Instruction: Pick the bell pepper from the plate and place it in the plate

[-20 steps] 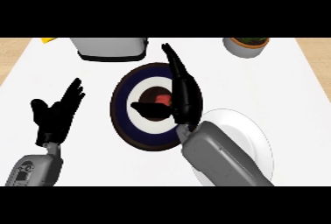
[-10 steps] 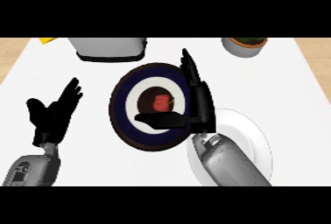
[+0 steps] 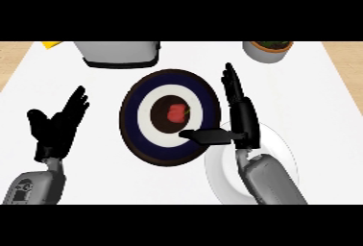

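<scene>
A small red bell pepper (image 3: 175, 113) lies at the centre of a dark blue and white ringed plate (image 3: 136, 126) in the middle of the counter. My right hand (image 3: 241, 117) stands open just right of that plate, fingers straight and pointing away, thumb stretched left over the plate's near rim, short of the pepper. A plain white plate (image 3: 223, 181) sits at the lower right, partly hidden under my right forearm. My left hand (image 3: 58, 126) rests open at the left, fingers up, well away from both plates.
A grey toaster-like appliance (image 3: 117, 54) stands at the back, left of centre. A grey pot with a plant (image 3: 268, 50) sits at the back right. A yellow thing (image 3: 51, 44) peeks in at the back left corner. Wooden edges show at both sides.
My right hand has slid to the right off the ringed plate, uncovering the pepper, which it partly hid a second ago. The left hand has stayed in place.
</scene>
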Robot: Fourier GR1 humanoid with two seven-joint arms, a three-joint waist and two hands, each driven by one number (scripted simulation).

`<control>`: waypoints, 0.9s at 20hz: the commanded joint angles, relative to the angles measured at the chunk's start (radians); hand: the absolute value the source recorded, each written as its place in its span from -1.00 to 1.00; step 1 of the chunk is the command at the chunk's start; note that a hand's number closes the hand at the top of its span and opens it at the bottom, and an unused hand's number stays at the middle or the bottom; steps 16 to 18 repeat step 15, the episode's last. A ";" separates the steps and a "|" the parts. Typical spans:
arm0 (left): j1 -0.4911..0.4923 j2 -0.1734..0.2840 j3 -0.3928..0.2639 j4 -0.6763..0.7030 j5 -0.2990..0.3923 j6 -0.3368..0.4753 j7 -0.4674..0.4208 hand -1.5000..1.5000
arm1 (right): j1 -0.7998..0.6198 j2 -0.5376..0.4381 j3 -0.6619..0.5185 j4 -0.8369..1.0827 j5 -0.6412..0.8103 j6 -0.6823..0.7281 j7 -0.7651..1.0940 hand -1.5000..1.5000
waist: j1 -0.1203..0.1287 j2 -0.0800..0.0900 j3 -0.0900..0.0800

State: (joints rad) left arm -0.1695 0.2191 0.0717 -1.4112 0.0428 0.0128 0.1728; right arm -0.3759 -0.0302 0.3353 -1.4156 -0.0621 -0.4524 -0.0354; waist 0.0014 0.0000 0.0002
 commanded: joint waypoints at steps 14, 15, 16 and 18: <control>-0.017 -0.012 0.045 -0.014 -0.022 -0.032 0.021 0.00 | 0.129 -0.039 -0.150 0.022 0.080 0.176 -0.034 -1.00 | -0.001 0.000 0.000; 0.001 -0.045 0.015 -0.015 -0.057 0.003 0.006 0.00 | 0.143 -0.072 -0.185 0.023 0.039 0.236 -0.084 -1.00 | -0.002 0.000 0.000; 0.001 -0.045 0.015 -0.015 -0.057 0.003 0.006 0.00 | 0.143 -0.072 -0.185 0.023 0.039 0.236 -0.084 -1.00 | -0.002 0.000 0.000; 0.001 -0.045 0.015 -0.015 -0.057 0.003 0.006 0.00 | 0.143 -0.072 -0.185 0.023 0.039 0.236 -0.084 -1.00 | -0.002 0.000 0.000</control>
